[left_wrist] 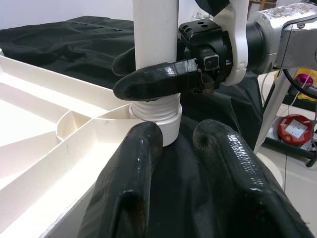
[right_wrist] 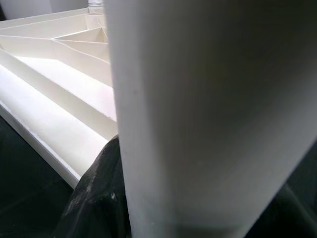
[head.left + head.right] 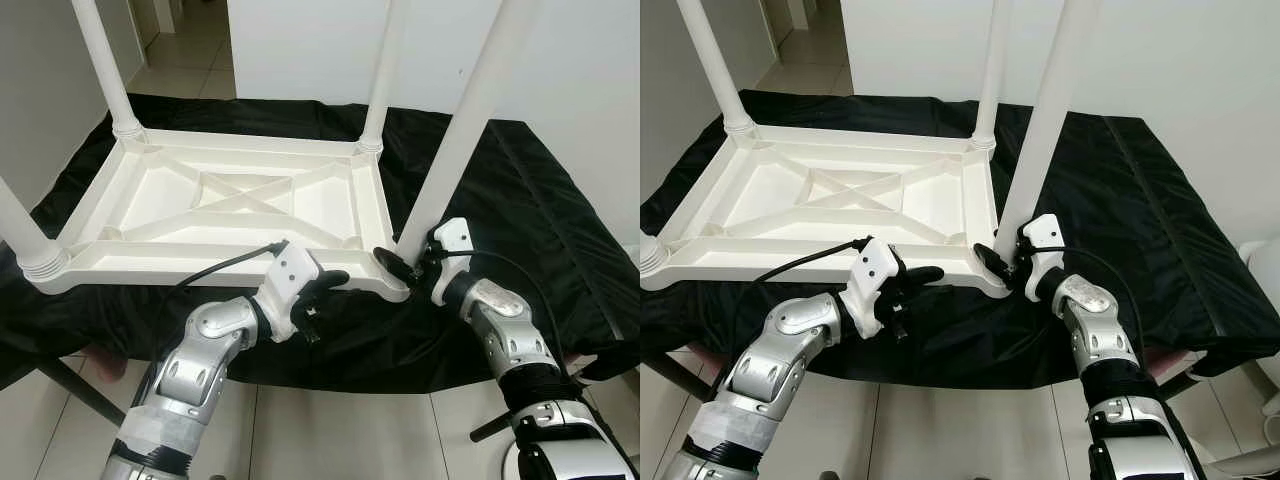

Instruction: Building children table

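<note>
both sets of jaws differed: the right gripper (image 1: 153,74) was clamped around the base of the near-right leg (image 3: 470,120), one black finger wrapped across it just above the threaded collar, while the left gripper (image 3: 325,290) stood parted, holding nothing, its fingers (image 1: 133,163) just beside the near-right corner socket; the black cloth (image 3: 520,200) covered the work surface, and on it the white tabletop (image 3: 230,200) lay upside down, ribbed underside up; two far legs and the near-left leg (image 3: 25,235) stood in their corners, and the fourth, gripped leg leaned slightly outward at its top; the step in hand looked like seating this last leg; to do it well, the leg likely needed bringing plumb over its socket before any turning, since a tilted start could cross the threads; the left gripper would do best pressing on the corner rim to stop the top sliding on the cloth; the grip low on the leg gave control near the joint.
</note>
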